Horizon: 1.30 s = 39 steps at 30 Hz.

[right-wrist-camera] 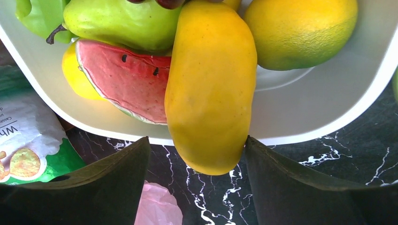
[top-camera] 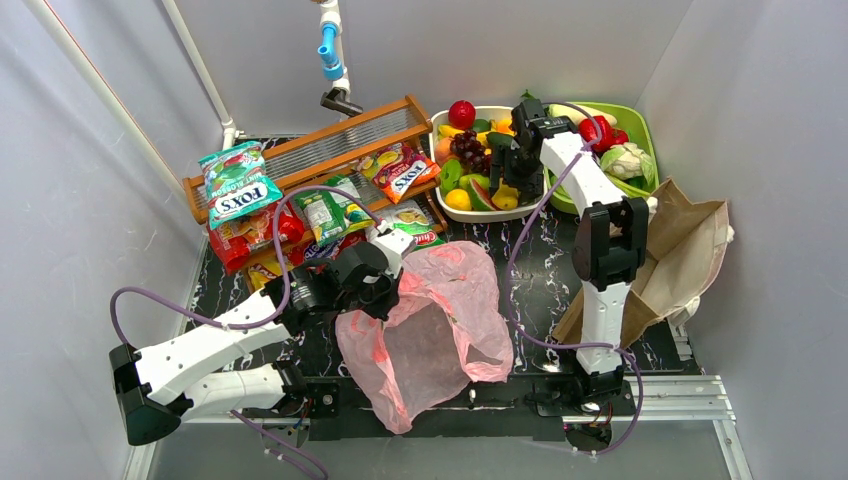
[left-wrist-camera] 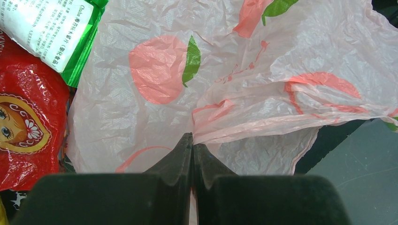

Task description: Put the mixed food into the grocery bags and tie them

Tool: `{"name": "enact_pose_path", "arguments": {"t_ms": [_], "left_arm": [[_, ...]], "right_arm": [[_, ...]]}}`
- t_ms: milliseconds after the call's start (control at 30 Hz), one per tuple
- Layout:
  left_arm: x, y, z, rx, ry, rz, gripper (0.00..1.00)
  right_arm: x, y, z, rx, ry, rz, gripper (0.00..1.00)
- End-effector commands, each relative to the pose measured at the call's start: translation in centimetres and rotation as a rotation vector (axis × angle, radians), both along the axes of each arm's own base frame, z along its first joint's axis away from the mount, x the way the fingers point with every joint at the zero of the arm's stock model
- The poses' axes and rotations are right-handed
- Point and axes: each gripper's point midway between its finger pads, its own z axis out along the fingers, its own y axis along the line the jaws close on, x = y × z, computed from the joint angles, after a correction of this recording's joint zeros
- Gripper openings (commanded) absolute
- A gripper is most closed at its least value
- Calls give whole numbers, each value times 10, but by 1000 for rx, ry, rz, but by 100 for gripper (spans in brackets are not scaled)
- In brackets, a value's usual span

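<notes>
The pink plastic bag (top-camera: 440, 320) printed in red lies open-mouthed at the table's front middle. My left gripper (top-camera: 378, 290) is shut on its thin film at the bag's left rim; in the left wrist view the fingertips (left-wrist-camera: 187, 140) pinch a gathered fold of the bag (left-wrist-camera: 234, 70). My right gripper (top-camera: 505, 185) is open at the near edge of the white fruit basket (top-camera: 440, 135). In the right wrist view its gripper (right-wrist-camera: 197, 140) straddles the end of a yellow mango (right-wrist-camera: 211, 84), beside a watermelon slice (right-wrist-camera: 126, 79). The brown paper bag (top-camera: 680, 260) lies at the right.
Snack packets (top-camera: 240, 185) are piled on and before a wooden rack (top-camera: 330, 145) at the back left; a red one (left-wrist-camera: 28, 126) lies beside the pink bag. A green tray (top-camera: 645, 135) of vegetables stands behind the paper bag. Grapes (top-camera: 468, 148) sit in the basket.
</notes>
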Motion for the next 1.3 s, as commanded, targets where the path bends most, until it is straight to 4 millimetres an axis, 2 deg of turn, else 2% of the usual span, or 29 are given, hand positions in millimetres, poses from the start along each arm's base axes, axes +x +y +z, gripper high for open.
{"name": "enact_pose_path", "arguments": {"t_ms": [0,67,167,333,533,800,967,1167,1267], "left_arm": [[2,1,2,2,-12,-1,0],[2,1,2,3,-13,-1,0],[2,2,2,3,-13,-1,0],[2,2,4,-2,-16,0,0],[5,-3,6,-51,0,36,0],[20,-30,25,-62,76,121,0],[25,-49,33,-91,124,147,0],[33,-63,41,-107,151,189,0],[36,-66,39,-101,161,209,0]], "right_arm": [[10,9,9,41,-30,8,78],[8,9,7,40,-22,9,73],[5,8,10,39,-25,17,59],[-6,9,32,66,-46,35,44],[-24,15,72,142,-113,64,39],[-52,20,127,242,-210,93,33],[-77,21,164,304,-285,115,24],[-118,16,198,362,-368,133,1],[-137,12,212,383,-408,144,1]]}}
